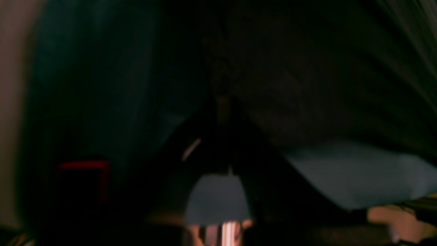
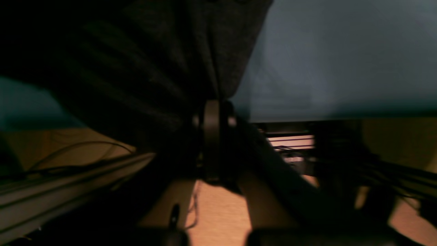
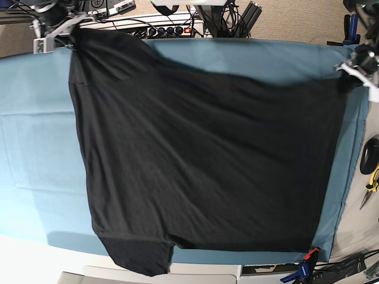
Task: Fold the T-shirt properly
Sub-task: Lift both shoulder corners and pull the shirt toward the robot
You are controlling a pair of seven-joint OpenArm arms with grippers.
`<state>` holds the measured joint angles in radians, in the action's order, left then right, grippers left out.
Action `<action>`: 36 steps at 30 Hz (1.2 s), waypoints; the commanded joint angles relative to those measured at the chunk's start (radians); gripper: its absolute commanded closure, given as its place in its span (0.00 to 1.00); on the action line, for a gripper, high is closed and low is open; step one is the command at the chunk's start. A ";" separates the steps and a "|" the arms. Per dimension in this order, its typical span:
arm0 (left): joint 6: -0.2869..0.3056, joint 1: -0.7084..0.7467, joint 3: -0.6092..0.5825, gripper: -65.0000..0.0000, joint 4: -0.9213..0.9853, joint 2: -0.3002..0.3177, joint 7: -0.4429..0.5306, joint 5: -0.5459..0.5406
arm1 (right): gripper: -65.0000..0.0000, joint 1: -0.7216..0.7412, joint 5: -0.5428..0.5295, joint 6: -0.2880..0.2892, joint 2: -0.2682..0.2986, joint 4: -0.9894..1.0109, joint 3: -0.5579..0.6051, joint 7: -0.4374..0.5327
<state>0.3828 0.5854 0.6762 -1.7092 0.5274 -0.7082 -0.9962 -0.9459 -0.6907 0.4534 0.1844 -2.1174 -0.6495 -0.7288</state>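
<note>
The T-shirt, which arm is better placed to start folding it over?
Neither clearly: the left claw and right claw each pinch a far corner of the T-shirt, stretched between them above the teal cloth.

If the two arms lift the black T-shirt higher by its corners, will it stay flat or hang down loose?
Probably it hangs loose. The T-shirt already sags in a curve between the right gripper and left gripper, so it looks floppy. Its soft wrinkles suggest thin, light cloth. One sleeve reaches past the teal cloth's edge, so it may drag.
</note>
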 commanded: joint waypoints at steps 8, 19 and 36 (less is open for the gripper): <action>0.021 0.148 0.134 1.00 -0.050 0.014 0.005 -0.083 | 1.00 -0.078 -0.061 0.002 0.084 -0.017 -0.097 -0.006; 0.069 0.269 0.134 1.00 -0.050 -0.061 -0.019 -0.138 | 1.00 -0.190 -0.114 0.027 0.092 -0.017 -0.112 -0.033; 0.113 0.352 0.134 1.00 -0.053 -0.103 -0.045 -0.187 | 1.00 -0.323 -0.159 0.031 0.062 -0.017 -0.112 -0.066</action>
<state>0.4889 0.9199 0.7990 -1.7485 0.4103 -0.7605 -1.1641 -1.2457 -0.8425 0.4839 0.2455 -2.1223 -0.7460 -0.7959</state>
